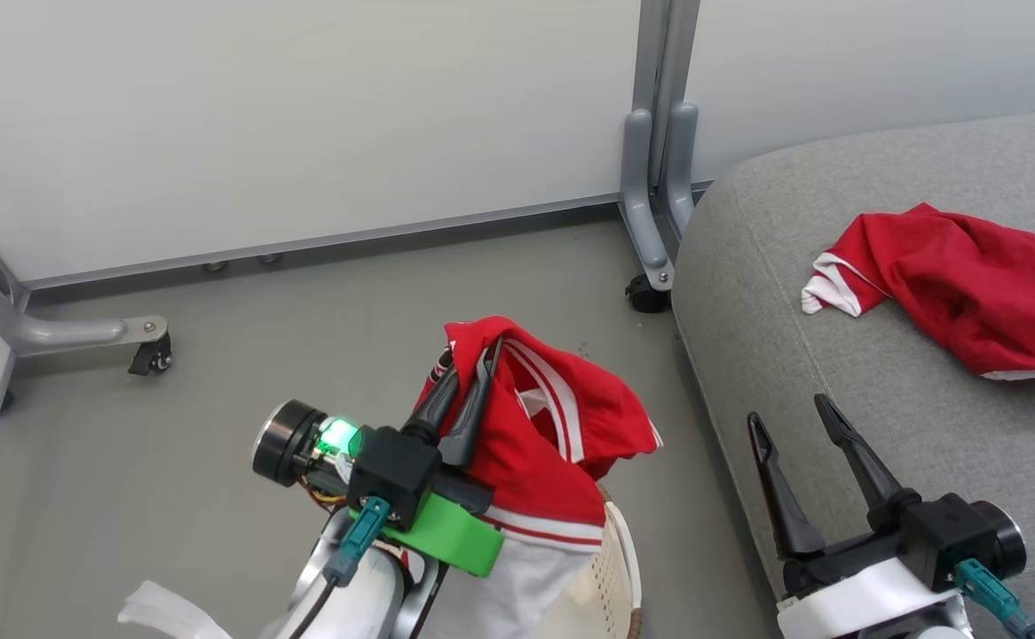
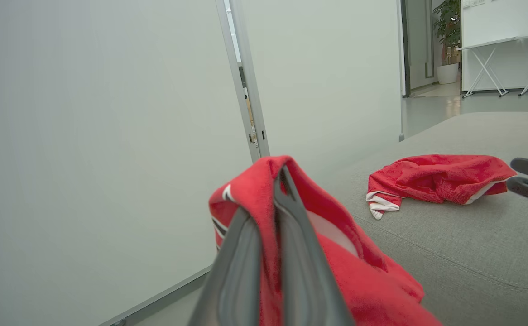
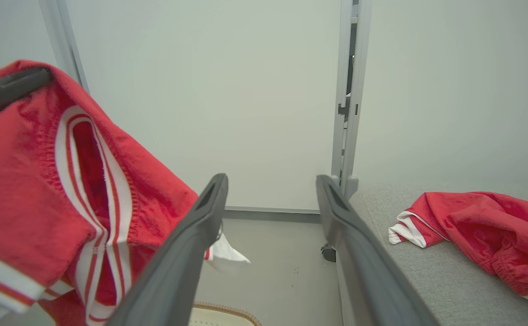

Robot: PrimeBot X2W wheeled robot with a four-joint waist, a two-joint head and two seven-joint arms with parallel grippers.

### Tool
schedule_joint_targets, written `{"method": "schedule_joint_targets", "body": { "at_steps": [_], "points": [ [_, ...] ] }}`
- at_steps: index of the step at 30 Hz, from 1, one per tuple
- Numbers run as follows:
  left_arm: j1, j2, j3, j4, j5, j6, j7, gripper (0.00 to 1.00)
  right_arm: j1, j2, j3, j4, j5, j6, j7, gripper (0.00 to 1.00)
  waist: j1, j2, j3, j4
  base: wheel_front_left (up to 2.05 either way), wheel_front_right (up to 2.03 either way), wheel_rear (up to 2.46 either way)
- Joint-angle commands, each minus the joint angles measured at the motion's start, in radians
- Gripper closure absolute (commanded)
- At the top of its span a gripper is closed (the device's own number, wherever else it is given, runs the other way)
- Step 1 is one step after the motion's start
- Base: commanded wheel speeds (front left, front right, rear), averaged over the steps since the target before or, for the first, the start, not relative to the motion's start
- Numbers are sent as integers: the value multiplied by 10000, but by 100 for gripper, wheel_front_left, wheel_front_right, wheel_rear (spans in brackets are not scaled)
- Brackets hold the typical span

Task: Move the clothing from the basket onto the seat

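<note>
left gripper (image 1: 475,362) clamped on the red jersey (image 1: 562,426), holding it above the white basket (image 1: 613,568), fabric hanging over the rim. right gripper (image 1: 788,410) spread wide, empty, over the grey seat (image 1: 837,382) edge. other red garment (image 1: 952,275) lies crumpled on the seat.

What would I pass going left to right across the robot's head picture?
A small black wheel → left pincer gripping the red jersey → open right pincer → red garment on the grey seat.

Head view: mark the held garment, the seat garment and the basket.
held garment (image 1: 535,461): head view, red body fabric.
seat garment (image 1: 961,275): head view, red middle.
basket (image 1: 606,586): head view, perforated wall.
</note>
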Motion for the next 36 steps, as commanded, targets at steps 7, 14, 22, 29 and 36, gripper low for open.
{"method": "schedule_joint_targets", "body": {
  "at_steps": [7, 14, 22, 29, 36],
  "points": [
    [142, 27, -151, -517, 216, -141, -32, 100, 144, 4, 246, -169, 241, 1, -34, 0, 1, 0, -22, 47, 0, 0, 0],
    [-13, -78, -631, -350, 162, -559, -32, 100, -290, -311, 1145, -408, 855, 1, -34, 0, 1, 0, 94, 87, 0, 0, 0],
    [-430, -243, -1564, 111, -45, -953, -32, 100, -675, -847, 2083, -199, 984, -1, -34, 0, 1, 0, 210, 266, 0, 0, 0],
    [-743, -297, -2109, -502, -181, -998, -32, 100, -709, -1153, 2593, 784, 1101, -1, -34, 0, 1, 0, 293, 409, 0, 0, 0],
    [-908, -311, -2216, -754, -241, -964, -32, 100, -725, -1117, 2731, 1323, 1316, -1, -34, 100, 1, 0, 371, 410, 0, 0, 0]
  ]
}}
